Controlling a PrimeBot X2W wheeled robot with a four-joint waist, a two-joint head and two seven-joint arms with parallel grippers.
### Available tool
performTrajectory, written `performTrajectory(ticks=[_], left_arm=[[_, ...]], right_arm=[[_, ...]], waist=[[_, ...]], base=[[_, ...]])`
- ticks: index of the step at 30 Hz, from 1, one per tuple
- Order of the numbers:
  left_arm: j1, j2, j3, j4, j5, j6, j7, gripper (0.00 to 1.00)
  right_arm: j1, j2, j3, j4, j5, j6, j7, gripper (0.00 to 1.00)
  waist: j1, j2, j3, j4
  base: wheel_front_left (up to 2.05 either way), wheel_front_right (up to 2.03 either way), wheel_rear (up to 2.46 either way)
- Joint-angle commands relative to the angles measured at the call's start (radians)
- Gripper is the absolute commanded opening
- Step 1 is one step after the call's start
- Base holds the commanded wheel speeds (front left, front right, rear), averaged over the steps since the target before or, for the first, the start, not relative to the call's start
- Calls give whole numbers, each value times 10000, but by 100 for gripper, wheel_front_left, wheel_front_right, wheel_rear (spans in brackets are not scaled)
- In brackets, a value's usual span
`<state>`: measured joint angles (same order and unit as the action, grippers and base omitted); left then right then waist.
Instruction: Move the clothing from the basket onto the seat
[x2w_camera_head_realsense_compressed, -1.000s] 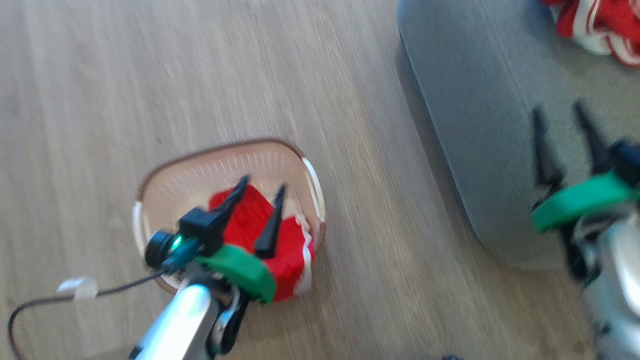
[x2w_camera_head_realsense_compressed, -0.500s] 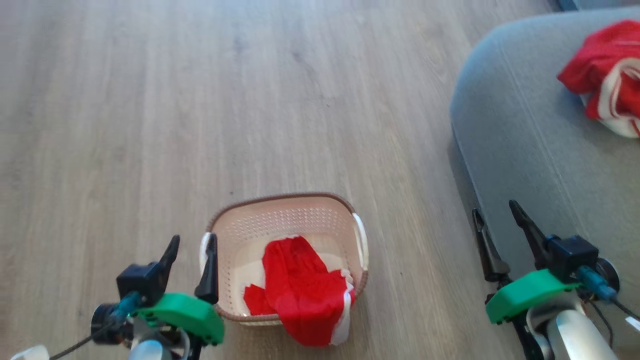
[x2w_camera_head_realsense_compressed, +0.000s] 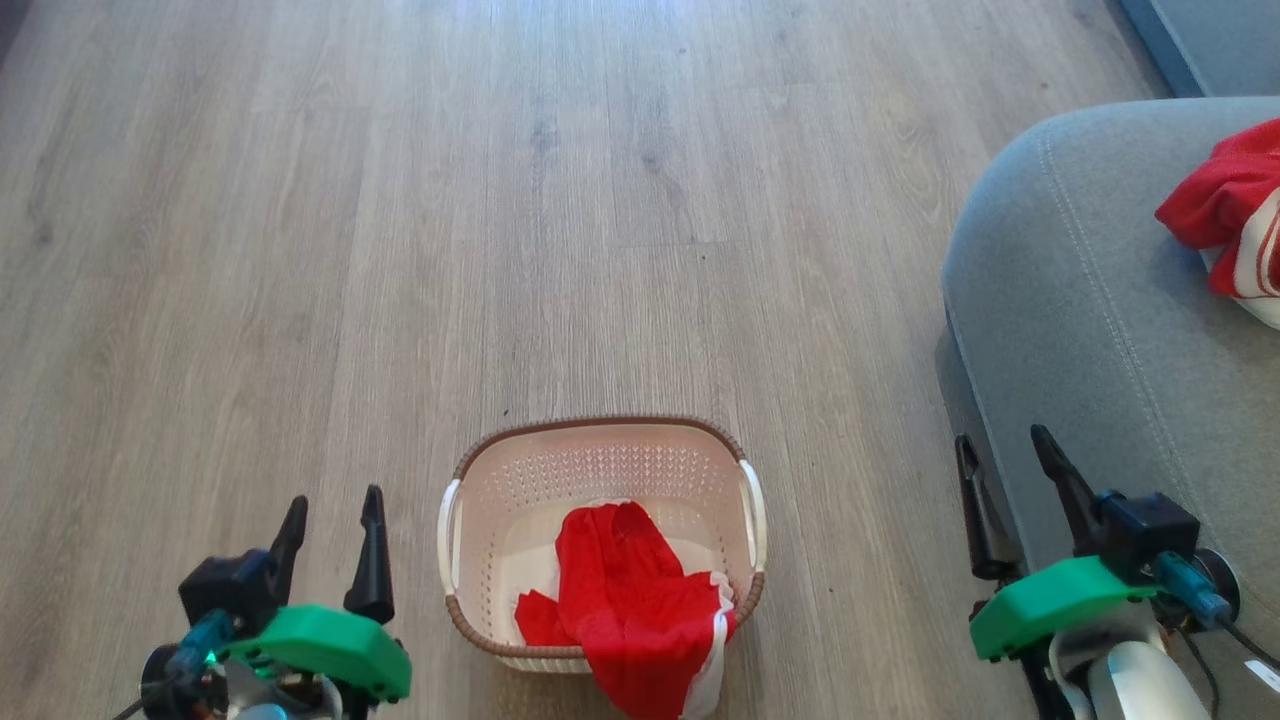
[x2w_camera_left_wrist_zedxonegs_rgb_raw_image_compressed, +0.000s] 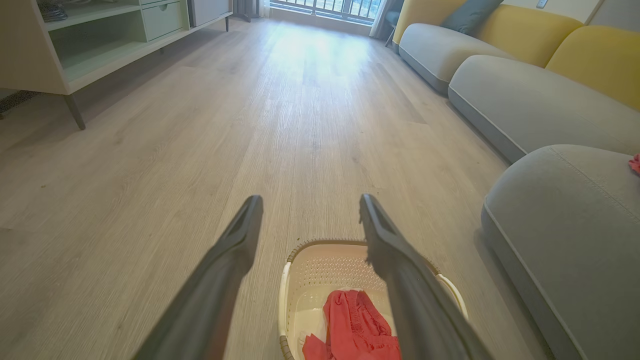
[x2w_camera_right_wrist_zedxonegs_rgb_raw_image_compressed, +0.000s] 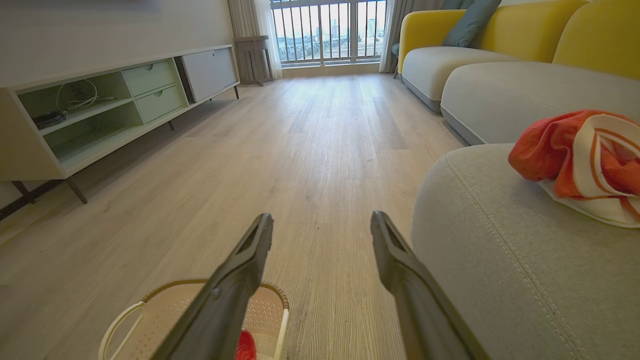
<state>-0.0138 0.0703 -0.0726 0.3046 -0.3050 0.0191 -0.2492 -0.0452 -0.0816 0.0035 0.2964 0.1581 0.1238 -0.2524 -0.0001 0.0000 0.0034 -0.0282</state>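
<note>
Plainly, both pincers stood released, holding nothing. The left pincer (x2w_camera_head_realsense_compressed: 335, 497) hovered above the wooden floor (x2w_camera_head_realsense_compressed: 500, 200) just to the left of the basket (x2w_camera_head_realsense_compressed: 600, 470), its two dark fingers spread and pointing forward. The right pincer (x2w_camera_head_realsense_compressed: 1001, 437) hung just as wide at the near left edge of the seat (x2w_camera_head_realsense_compressed: 1080, 330), one finger over the floor beside it and the other over the grey-green upholstery.

Between the two arms the basket sat upright on the floor, apart from the seat, with a bare strip of planks between them. A red garment (x2w_camera_head_realsense_compressed: 630, 600) lay bunched in the basket's near half and spilled over the near rim, white trim showing along the draped edge. The far half of the basket showed its perforated wall and pale bottom. A second garment (x2w_camera_head_realsense_compressed: 1215, 205), red with white stripes, lay crumpled on top of the seat toward its right side.

Farther out, the pale planks ran to a window (x2w_camera_right_wrist_zedxonegs_rgb_raw_image_compressed: 325, 30) with a railing. A low cabinet (x2w_camera_right_wrist_zedxonegs_rgb_raw_image_compressed: 100, 115) with open shelves and drawers lined the left wall. On the right stood a sofa (x2w_camera_right_wrist_zedxonegs_rgb_raw_image_compressed: 500, 85) with grey seats and yellow backs, a teal cushion (x2w_camera_right_wrist_zedxonegs_rgb_raw_image_compressed: 470, 22) leaning at its far end.
</note>
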Motion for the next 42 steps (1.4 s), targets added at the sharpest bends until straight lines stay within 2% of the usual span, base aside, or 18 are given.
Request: performTrajectory(ticks=[1,20,42], left_arm=[[-187,18,404,-339,94,-62,-125,100],[-183,-195,1139,-397,499,-391,-126,100],[-164,-200,1030,-524,463,-272,-126,100]], right_arm=[[-155,8,200,-292,-61,69,-93,100],[-165,167,141,19,-135,69,-93,100],[-231,244,141,52,-64,69,-93,100]], waist=[[1,0,-11,2],[1,0,-78,27],[1,0,-50,-76]], base=[[0,0,0],[0,0,0],[0,0,0]])
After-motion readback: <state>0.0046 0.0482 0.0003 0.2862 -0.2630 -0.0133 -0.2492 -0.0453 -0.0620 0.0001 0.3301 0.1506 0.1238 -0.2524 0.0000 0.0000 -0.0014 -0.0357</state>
